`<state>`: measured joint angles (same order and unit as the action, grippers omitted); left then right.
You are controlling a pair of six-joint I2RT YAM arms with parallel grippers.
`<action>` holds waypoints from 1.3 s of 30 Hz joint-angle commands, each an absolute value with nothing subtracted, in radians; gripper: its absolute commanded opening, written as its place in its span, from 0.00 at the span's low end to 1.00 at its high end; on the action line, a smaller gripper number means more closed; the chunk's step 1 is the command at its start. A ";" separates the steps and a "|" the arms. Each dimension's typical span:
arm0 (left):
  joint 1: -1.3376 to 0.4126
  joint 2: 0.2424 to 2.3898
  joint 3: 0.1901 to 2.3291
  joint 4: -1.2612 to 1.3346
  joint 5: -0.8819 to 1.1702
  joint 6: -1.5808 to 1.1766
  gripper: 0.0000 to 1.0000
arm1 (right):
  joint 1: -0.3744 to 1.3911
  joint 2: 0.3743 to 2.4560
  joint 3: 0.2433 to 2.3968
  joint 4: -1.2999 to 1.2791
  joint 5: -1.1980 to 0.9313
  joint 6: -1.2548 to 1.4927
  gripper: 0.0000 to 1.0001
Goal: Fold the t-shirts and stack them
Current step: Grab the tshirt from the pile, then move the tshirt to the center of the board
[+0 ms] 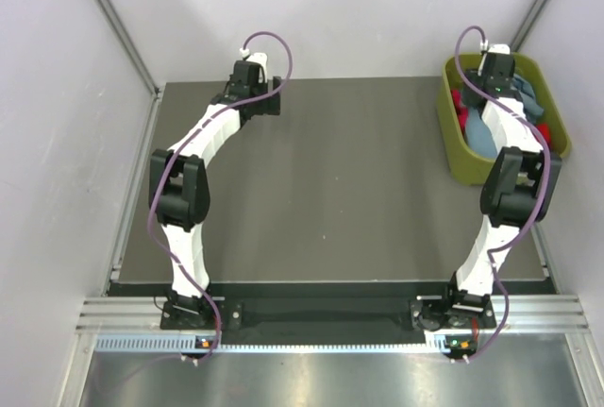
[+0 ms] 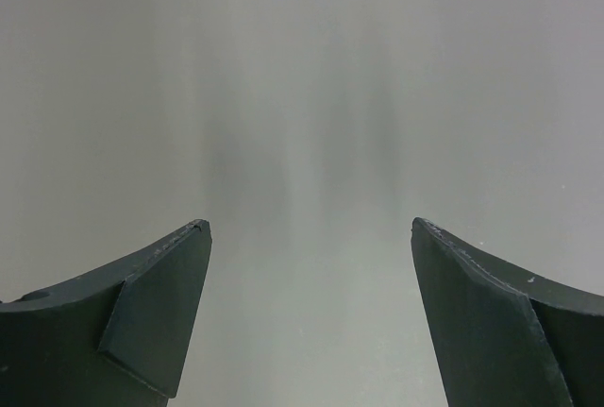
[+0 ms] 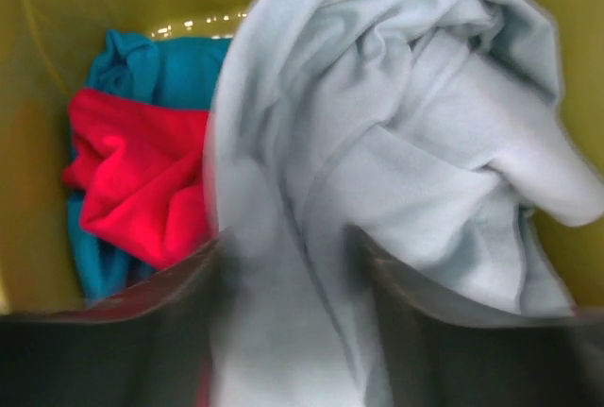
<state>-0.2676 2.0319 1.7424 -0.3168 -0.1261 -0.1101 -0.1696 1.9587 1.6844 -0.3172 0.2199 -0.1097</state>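
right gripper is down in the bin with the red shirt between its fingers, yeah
Not quite. The right gripper is down in the bin, but the cloth between its fingers is the grey-blue shirt, as the right wrist view shows; the red shirt lies off to one side.

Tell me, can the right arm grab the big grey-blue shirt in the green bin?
Probably yes. The right gripper is down inside the bin, with the grey-blue shirt bunched between its jaws. It lies on top of the red shirt and the turquoise shirt, so nothing covers it.
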 commanded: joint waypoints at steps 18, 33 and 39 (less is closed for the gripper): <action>-0.265 1.990 1.727 -0.350 -0.158 -0.127 0.99 | -0.117 1.737 2.066 -0.394 0.160 -0.199 0.00; -0.019 1.802 1.683 -0.500 -0.138 -0.204 0.77 | 0.320 1.600 2.036 -0.500 -0.115 -0.200 0.00; 0.038 1.779 1.750 -0.621 -0.146 -0.155 0.77 | 0.362 1.653 2.091 -0.485 -0.204 -0.065 0.00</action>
<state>0.0505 1.8332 1.7081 -0.5392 -0.1535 -0.1776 0.3573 1.6424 2.0087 -0.5529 -0.1219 -0.1471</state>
